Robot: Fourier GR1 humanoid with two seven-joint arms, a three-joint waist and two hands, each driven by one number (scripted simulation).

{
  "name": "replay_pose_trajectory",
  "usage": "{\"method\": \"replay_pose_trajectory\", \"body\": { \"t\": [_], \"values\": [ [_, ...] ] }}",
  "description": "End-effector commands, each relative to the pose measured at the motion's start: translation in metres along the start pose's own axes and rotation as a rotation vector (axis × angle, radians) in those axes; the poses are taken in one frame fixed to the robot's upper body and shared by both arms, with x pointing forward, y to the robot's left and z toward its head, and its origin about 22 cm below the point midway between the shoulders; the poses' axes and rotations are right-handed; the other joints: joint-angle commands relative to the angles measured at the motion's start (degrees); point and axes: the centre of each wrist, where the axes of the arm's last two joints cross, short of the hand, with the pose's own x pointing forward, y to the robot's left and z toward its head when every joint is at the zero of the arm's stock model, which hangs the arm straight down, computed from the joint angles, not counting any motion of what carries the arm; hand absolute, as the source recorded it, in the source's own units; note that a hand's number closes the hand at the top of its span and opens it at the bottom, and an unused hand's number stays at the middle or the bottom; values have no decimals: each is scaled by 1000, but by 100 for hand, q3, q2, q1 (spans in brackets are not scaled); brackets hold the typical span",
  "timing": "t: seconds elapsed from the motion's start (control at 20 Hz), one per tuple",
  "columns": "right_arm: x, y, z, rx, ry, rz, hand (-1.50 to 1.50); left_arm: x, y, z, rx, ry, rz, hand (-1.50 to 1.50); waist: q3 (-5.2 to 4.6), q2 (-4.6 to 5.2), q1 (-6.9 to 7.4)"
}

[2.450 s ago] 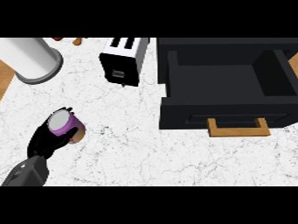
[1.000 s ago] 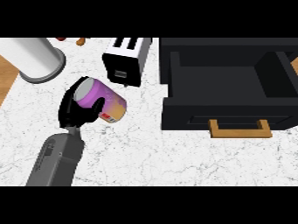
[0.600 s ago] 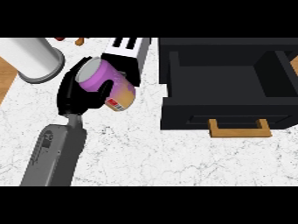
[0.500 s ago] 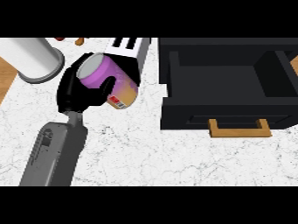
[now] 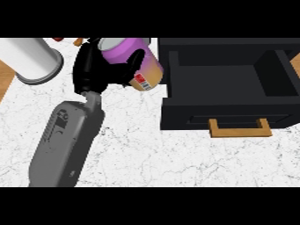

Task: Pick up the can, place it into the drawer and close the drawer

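- The pick-up looks done: the can (image 5: 134,61), purple at the top and fading to orange lower down with a small red and white label, is off the marble bench (image 5: 145,158) and sits in the left hand (image 5: 97,72), whose black fingers and thumb curl round its side.
- The can is tilted, its top leaning up and away, its lower end pointing toward the drawer (image 5: 233,83). It hangs just beside the drawer's left wall, not yet over the opening as far as I can judge from above.
- The drawer stands pulled open, dark inside, with nothing that I can see in it. Its wooden handle (image 5: 239,128) faces the near edge of the bench.
- Still to come, by my reckoning: carry the can rightward across the drawer wall, lower it in, let go, then push the front shut by the handle or the face.
- So roughly the first third is behind us; the placing and the closing are both undone.
- The right hand does not show anywhere.
- A white cylinder with a grey base (image 5: 32,59) stands at the far left, well clear of the path to the drawer.
- The grey forearm (image 5: 67,140) comes up from the lower left.
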Motion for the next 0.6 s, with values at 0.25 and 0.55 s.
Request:
{"method": "replay_pose_trajectory", "body": {
  "t": [0.25, 0.55],
  "values": [
    [-6, 15, -8, 12, 9, -22, -150, 14, -57, -24, -32, -8, -27, 150, 0, 10, -27],
    [-3, 17, -9, 35, -16, -17, -150, 45, -96, -53, 4, 4, -33, 150, 2, 22, -113]
  ]
}}
